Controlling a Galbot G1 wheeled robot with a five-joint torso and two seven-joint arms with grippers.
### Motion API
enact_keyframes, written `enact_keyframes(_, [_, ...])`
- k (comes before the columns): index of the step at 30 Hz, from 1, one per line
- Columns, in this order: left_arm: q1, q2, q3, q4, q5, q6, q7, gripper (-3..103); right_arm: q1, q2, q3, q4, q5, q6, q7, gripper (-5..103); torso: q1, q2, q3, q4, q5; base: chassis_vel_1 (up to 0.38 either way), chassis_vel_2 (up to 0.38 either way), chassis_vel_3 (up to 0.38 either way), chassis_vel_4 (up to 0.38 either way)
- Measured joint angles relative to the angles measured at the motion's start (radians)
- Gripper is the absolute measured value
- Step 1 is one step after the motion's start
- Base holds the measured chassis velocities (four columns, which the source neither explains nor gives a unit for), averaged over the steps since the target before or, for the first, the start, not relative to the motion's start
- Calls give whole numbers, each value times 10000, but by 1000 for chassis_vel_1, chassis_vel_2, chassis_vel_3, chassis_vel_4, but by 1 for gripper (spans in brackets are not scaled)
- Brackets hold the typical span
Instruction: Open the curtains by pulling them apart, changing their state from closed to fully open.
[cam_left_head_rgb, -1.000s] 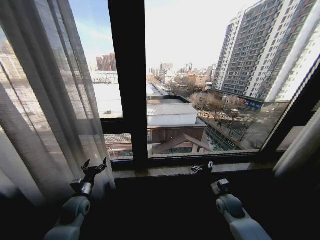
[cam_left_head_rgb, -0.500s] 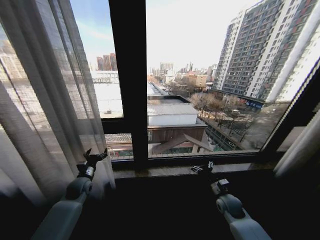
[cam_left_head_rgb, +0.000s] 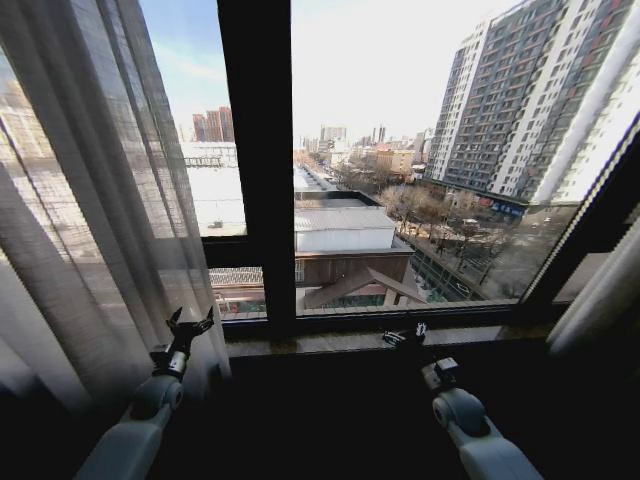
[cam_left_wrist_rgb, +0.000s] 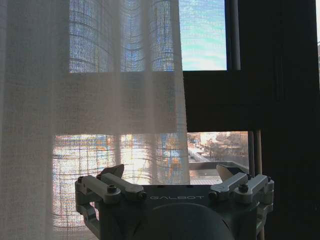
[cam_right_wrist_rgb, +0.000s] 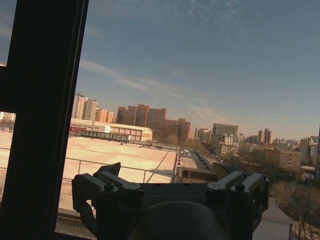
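Compared with 0.5 s ago, the left gripper (cam_left_head_rgb: 189, 326) has dropped slightly, its fingers spread and empty beside the curtains (cam_left_head_rgb: 90, 200) bunched at the window's left. Its wrist view reads "GALBOT" beneath the sheer fabric; the right gripper (cam_right_wrist_rgb: 170, 172), also spread, faces open sky.

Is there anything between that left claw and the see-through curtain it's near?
Nothing visible. The left gripper, fingers open, sits right at the inner edge of the sheer curtain, with no object between them.

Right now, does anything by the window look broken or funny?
Nothing stands out. The sheer white pleated curtains hang straight at the window's left, a second panel at the right edge. The left gripper is open beside the fabric; the right gripper is open near the sill.
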Motion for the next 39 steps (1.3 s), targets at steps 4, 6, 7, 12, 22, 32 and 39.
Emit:
enact_keyframes(4, [-548, 8, 182, 352, -93, 28, 36, 100, 0, 0, 0, 0, 0, 0, -1, 100, 0, 1, 0, -2, -2, 0, 0, 0, 0])
enact_keyframes(6, [-685, 28, 225, 481, -106, 69, 43, 100, 0, 0, 0, 0, 0, 0, -1, 100, 0, 1, 0, -2, -2, 0, 0, 0, 0])
enact_keyframes(7, [-825, 54, 267, 639, -116, 108, 62, 100, 0, 0, -1, 0, 0, 0, -1, 100, 0, 1, 0, -2, -1, 0, 0, 0, 0])
enact_keyframes(12, [-1521, 82, 464, 1509, -187, 178, 109, 100, 0, 1, 0, 0, 0, 0, -1, 100, -1, 1, 0, 2, -2, 0, 0, 0, 0])
enact_keyframes(22, [-2300, 71, 585, 2422, -596, 186, 546, 100, 0, 0, 0, 0, 0, 0, -1, 100, -1, 1, 0, 2, 0, 0, 0, 0, 0])
enact_keyframes(32, [-2194, -125, 512, 2531, -602, -50, 822, 76, 0, 0, 0, 0, 0, 0, -1, 100, -1, 1, 0, 0, -1, 0, 0, 0, 0])
enact_keyframes(39, [-2163, -112, 442, 2540, -592, -168, 857, 43, 0, 0, 0, 0, 0, 0, -1, 100, -1, 0, 0, -1, -2, 0, 0, 0, 0])
